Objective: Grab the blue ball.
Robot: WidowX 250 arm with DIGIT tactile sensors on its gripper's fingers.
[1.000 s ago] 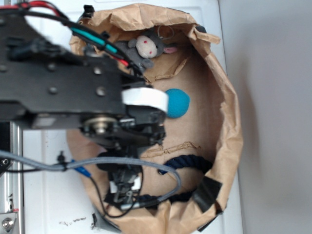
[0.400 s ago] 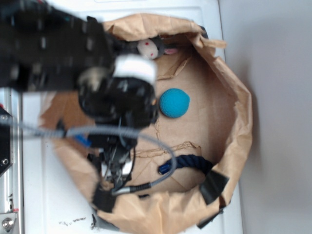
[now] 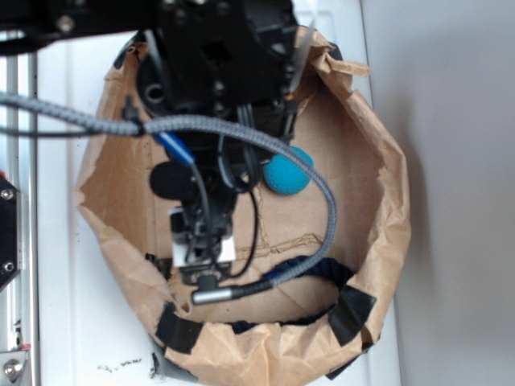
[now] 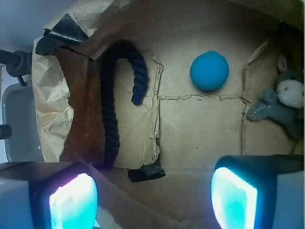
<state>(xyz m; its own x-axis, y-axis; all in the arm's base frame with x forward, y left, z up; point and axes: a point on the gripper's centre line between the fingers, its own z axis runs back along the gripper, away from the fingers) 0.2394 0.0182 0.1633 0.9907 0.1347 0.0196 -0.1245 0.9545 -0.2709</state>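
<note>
The blue ball [image 4: 209, 70] lies on the floor of a brown paper bag [image 4: 52, 100], a round teal ball in the upper right of the wrist view. My gripper [image 4: 152, 202] is open, its two glowing pads far apart at the bottom edge with only bag paper between them. The ball is well ahead of the fingertips and touches neither. From the exterior view the blue ball [image 3: 288, 173] peeks out just right of my black arm [image 3: 217, 56], partly covered by a grey cable [image 3: 241, 133].
A grey plush animal [image 4: 281, 98] sits right of the ball against the bag wall. A dark navy rope handle [image 4: 114, 95] curves along the left side, also visible as the rope [image 3: 310, 269] near the bag's crumpled rim [image 3: 378, 177]. Black tape [image 4: 147, 172] sticks to the bag floor.
My arm has swung from the left side to the top of the exterior view and now covers the plush animal. The bag's rim has shifted shape; the ball stays in place.
</note>
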